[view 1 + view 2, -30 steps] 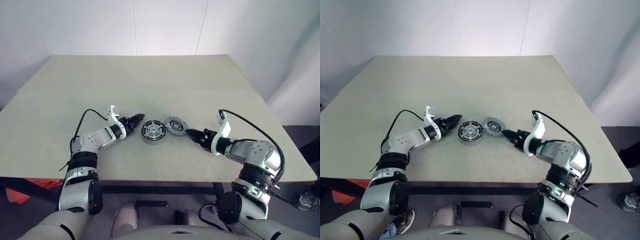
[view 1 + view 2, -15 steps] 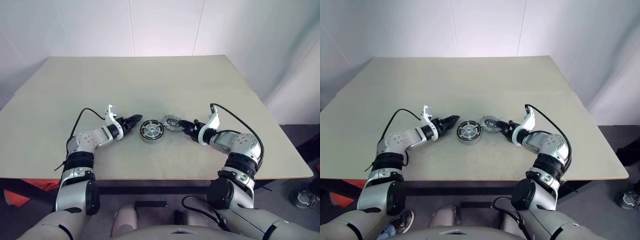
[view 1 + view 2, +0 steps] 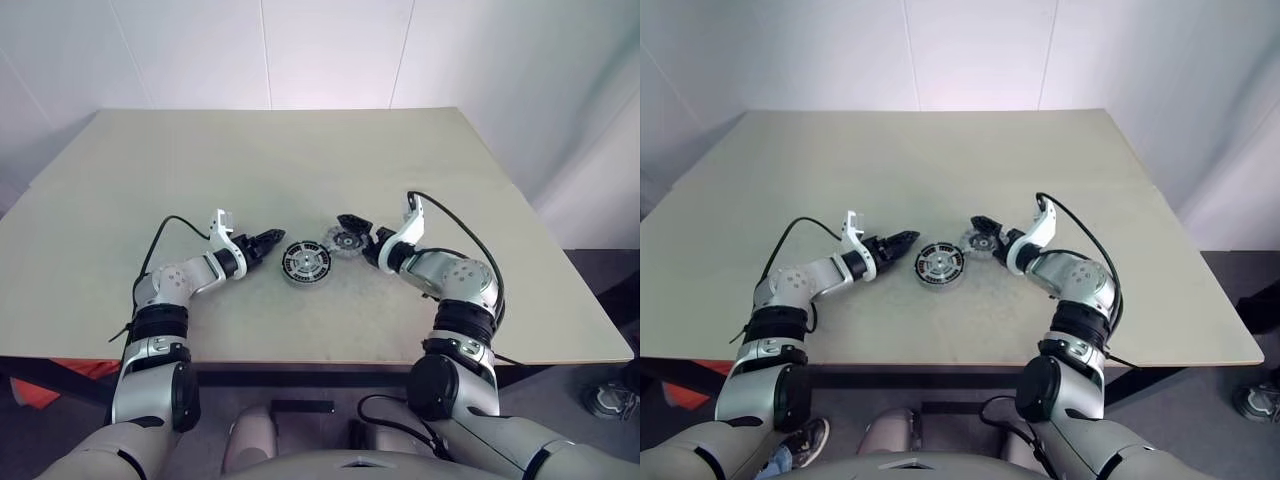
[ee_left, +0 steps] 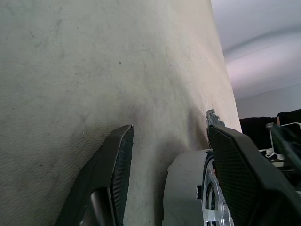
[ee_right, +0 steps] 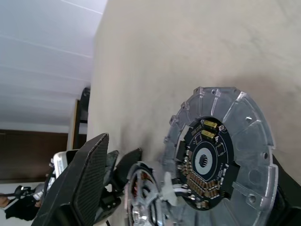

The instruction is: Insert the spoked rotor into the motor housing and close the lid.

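In the left eye view, the motor housing point(image 3: 306, 263) is sitting flat on the table point(image 3: 200, 170), in its front half. A black rim with silver spokes is showing in the housing's top, which looks like the spoked rotor point(image 3: 306, 261) lying inside it. The lid point(image 3: 346, 240) is resting just beside the housing, on its far right side, and whether the two are touching is hard to tell. The left gripper point(image 3: 268, 241) is pointing at the housing from the left, close to it but apart from it. The right gripper point(image 3: 356, 231) is reaching in from the housing's right, its claw standing wide with one finger beyond the lid and the other on the lid's near side

The right eye view is showing the same layout

In the left wrist view, the two fingers point(image 4: 115, 165) are standing partly apart, with bare table between them and nothing held. The housing's grey shell is lying just ahead, nearer one finger than the other

In the right wrist view, the lid is facing the camera, showing its ribbed edge and dark centre. One finger point(image 5: 87, 181) is standing well clear of the lid on the housing's side, so the claw is not gripping it, and the lid is covering part of the other finger. The housing is lying just behind the lid, with the left gripper past it
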`<state>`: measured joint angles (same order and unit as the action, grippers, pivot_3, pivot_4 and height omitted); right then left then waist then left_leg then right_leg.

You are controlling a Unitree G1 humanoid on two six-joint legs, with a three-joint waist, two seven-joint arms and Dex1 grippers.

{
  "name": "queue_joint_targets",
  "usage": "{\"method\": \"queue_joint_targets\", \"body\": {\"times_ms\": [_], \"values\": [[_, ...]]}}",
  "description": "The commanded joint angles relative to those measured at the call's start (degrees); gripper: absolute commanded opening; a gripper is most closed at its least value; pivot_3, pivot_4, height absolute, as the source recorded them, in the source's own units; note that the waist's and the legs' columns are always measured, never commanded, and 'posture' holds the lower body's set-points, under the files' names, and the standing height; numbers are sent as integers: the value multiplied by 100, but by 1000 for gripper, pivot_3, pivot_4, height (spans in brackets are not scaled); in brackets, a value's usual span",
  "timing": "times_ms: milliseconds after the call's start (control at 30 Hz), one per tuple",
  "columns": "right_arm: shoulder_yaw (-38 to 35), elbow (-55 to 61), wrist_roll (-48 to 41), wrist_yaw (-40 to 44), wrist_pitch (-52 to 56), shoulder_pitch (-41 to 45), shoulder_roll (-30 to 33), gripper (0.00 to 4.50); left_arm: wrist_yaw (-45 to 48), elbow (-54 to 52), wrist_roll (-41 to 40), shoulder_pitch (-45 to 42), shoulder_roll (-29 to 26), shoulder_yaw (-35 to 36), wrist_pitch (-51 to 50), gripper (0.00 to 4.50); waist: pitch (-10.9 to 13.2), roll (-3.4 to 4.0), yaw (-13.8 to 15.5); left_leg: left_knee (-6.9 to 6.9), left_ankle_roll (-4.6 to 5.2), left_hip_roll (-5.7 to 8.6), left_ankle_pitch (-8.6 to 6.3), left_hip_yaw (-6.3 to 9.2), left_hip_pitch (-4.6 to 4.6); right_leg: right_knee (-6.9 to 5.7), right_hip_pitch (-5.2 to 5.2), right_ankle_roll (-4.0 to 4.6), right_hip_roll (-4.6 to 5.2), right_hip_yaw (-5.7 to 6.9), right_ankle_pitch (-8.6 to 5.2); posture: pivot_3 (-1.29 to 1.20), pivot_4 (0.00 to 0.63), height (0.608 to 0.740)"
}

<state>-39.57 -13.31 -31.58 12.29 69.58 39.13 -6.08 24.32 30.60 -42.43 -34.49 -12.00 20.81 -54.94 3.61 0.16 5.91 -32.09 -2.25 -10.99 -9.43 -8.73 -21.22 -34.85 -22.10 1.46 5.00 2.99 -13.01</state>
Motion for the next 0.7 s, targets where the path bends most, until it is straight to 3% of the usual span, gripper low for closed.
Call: {"method": "queue_joint_targets", "body": {"times_ms": [33,267,467,700], "values": [[225,692,-708,123,393,159,-4,4455,33,-85,47,-110,-30,12,77,2727,0,0,0,0,0,0,0,0,1,0,1,0,0,0,0,0,0,740],[843,1669,-1460,171,1454,-45,-30,4455,70,45,159,-202,-94,19,183,2727,0,0,6,1,0,-3,0,4,4,1,5,-2,-4,0,0,0,0,740],[1632,1916,-1351,263,1402,-334,227,4455,97,216,214,-315,-261,134,368,2727,0,-1,16,1,-1,-2,0,7,4,2,6,-6,-4,1,2,0,0,740],[3811,2362,-61,1394,-1145,-893,1450,4455,237,431,243,-360,-609,286,538,2727,0,-1,39,0,-1,-3,0,10,0,5,6,-26,-4,4,9,0,0,740]]}}
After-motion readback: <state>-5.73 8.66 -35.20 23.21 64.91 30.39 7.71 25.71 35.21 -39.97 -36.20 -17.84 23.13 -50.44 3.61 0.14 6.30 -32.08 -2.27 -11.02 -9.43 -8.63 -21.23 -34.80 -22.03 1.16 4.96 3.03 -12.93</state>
